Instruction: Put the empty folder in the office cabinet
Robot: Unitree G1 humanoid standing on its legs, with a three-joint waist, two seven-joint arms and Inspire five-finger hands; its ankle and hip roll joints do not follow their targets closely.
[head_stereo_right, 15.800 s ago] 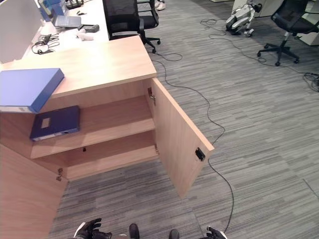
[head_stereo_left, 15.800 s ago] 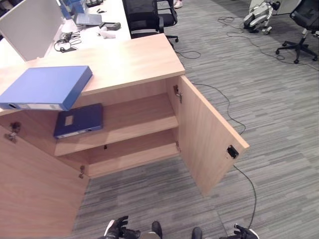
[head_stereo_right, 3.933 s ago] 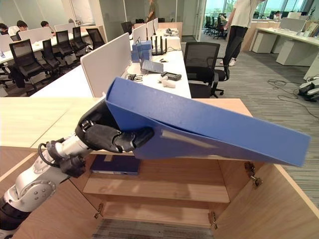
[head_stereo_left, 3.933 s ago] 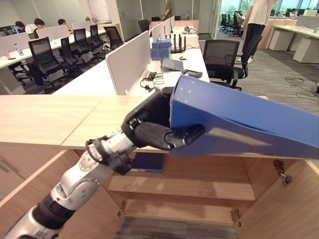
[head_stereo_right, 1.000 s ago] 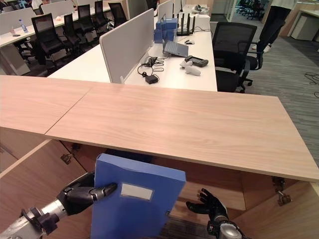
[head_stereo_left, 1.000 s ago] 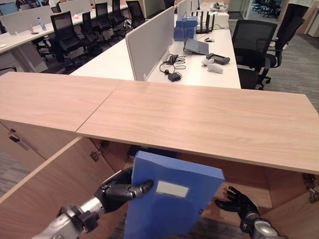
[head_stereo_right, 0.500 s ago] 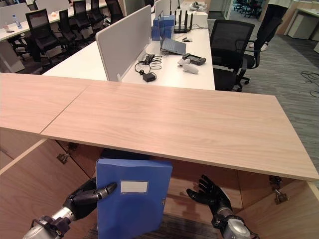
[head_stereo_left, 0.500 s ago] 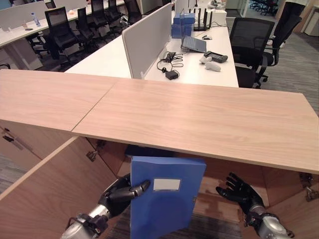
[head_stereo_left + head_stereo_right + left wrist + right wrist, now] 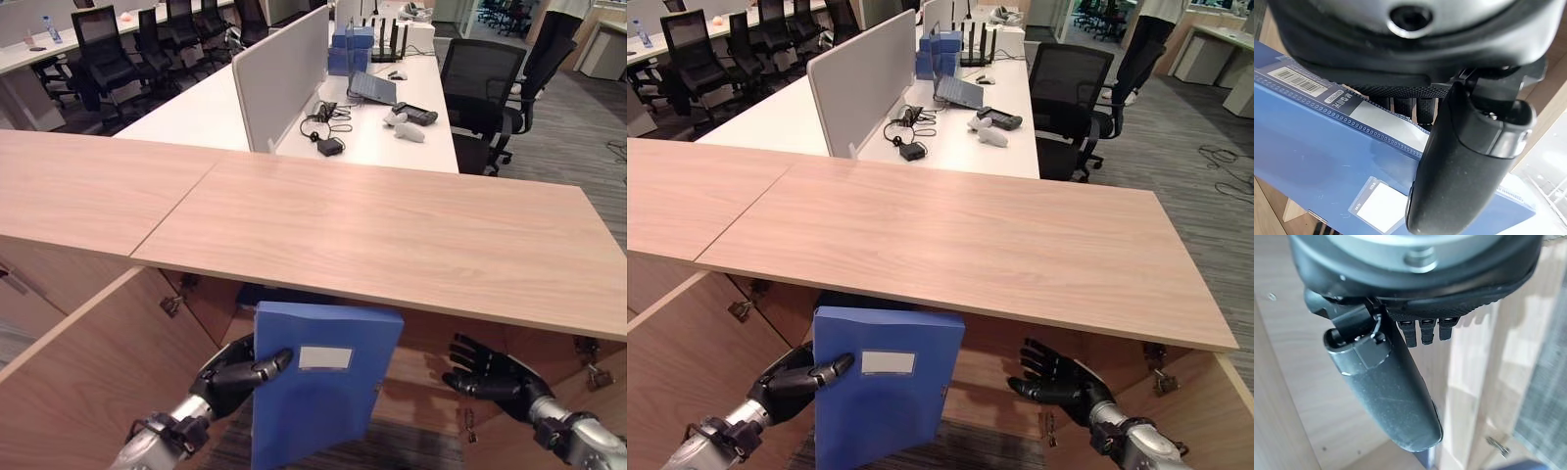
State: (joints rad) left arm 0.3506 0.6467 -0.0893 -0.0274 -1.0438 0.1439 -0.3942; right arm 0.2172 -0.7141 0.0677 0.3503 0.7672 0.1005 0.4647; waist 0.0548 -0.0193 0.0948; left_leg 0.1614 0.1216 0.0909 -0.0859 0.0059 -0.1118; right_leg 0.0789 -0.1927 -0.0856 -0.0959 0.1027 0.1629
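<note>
Folder (image 9: 318,387) (blue, stiff-sided, and probably light if empty) stands upright below the cabinet (image 9: 392,230) top, at its open front. The left hand (image 9: 233,370) pinches its spine edge, a sound hold; the right hand (image 9: 495,372) hovers nearby, fingers spread and empty.

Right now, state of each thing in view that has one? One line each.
blue folder: closed, upright, held at the cabinet opening, not yet on a shelf.
left hand: shut on blue folder.
right hand: open, holding nothing.
cabinet doors: open.
laptop: open on the desk behind.
</note>
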